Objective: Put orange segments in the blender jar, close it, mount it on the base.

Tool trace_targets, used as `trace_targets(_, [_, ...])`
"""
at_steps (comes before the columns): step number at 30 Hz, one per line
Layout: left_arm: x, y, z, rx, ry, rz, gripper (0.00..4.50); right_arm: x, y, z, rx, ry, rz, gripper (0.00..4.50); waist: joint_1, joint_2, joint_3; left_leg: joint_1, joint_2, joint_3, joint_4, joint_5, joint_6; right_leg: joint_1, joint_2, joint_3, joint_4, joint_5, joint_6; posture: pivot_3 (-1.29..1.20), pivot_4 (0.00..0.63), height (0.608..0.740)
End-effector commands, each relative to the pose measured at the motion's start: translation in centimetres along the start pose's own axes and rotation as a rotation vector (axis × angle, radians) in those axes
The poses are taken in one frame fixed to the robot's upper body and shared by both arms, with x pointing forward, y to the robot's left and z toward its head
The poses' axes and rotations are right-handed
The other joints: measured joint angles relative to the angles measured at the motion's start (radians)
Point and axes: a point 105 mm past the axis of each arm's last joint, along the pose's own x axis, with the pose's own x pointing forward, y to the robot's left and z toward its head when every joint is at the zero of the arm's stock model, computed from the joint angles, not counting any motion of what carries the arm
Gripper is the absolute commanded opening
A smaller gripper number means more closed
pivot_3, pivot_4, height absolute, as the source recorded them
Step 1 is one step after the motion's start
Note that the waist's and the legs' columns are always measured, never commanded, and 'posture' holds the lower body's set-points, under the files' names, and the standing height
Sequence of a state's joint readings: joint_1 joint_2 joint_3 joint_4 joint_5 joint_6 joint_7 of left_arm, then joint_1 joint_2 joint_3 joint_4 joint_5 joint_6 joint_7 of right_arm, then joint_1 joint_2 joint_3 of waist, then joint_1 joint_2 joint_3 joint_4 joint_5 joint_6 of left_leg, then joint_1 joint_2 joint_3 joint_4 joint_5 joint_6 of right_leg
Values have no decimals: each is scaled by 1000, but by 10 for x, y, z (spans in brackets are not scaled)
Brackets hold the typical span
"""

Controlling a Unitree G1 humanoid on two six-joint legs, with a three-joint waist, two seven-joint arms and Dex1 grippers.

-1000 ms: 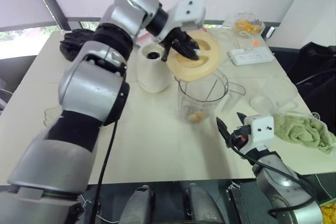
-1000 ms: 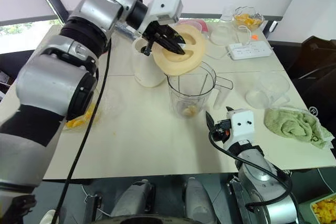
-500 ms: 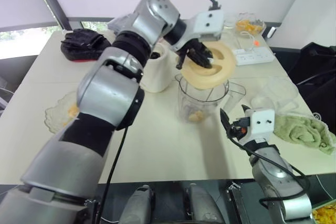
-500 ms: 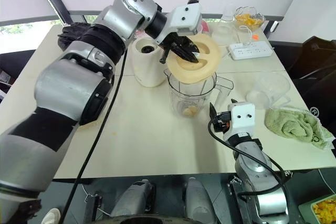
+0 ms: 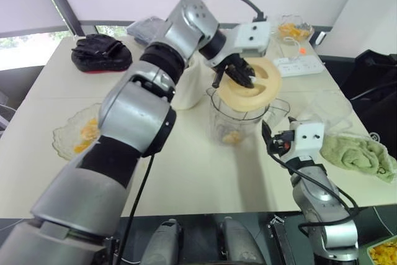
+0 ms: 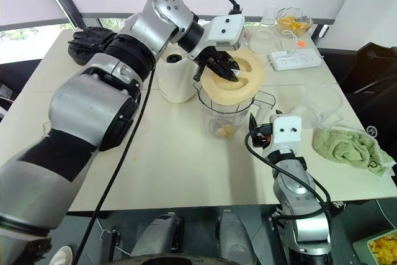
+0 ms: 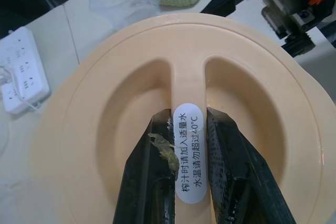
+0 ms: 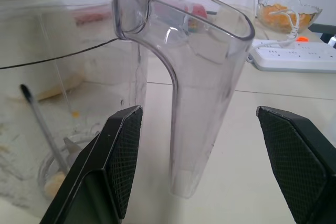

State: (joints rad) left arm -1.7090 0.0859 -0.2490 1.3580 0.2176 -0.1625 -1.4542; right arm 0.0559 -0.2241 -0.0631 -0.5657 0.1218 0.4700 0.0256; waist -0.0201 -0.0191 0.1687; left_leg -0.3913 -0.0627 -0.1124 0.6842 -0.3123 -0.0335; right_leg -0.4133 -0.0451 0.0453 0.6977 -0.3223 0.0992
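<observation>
Cream-coloured plastic first: saw the lid (image 5: 248, 85) tilted over the mouth of the clear blender jar (image 6: 226, 113), not seated flat on the rim. Could not tell if its lower edge touched the rim. Found the left tool (image 7: 188, 119) clamped on the raised middle rib of the lid, one black finger (image 7: 157, 171) pressed on each side of the white label there. Noticed also a small wet scrap stuck on one finger.

Saw the jar upright on the bench (image 5: 186, 166), just beside the white base (image 6: 175, 79) and not mounted on it. Counted a few orange segments (image 5: 232, 136) at the bottom of the jar, near the blades.

Found the right tool (image 8: 199, 114) low over the bench, close to the jar's handle (image 8: 194, 103), with both fingers spread wide apart and gripping nothing. From its wrist view, saw the handle between the two fingers, apart from both.

Farther on the bench, saw a glass bowl (image 5: 294, 29) with more orange pieces, a white power strip (image 5: 298, 65) and a green towel (image 5: 360, 153).
</observation>
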Motion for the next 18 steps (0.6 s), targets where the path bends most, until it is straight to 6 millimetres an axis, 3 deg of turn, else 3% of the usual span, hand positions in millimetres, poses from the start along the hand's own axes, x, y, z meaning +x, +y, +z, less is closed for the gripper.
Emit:
trace_targets(1, [-3, 3, 3, 8, -4, 20, 248, 5, -2, 12, 3, -62, -21, 3590, 0, 0, 0, 0, 0, 0, 0, 0, 0, 0, 0, 0, 0, 0, 0, 0, 150, 740])
trace_targets(18, [-2, 0, -7, -22, 10, 16, 248, 20, -7, 7, 25, -98, -103, 3590, -1, 0, 0, 0, 0, 1, 0, 0, -1, -1, 0, 1, 2, 0, 0, 0, 150, 740])
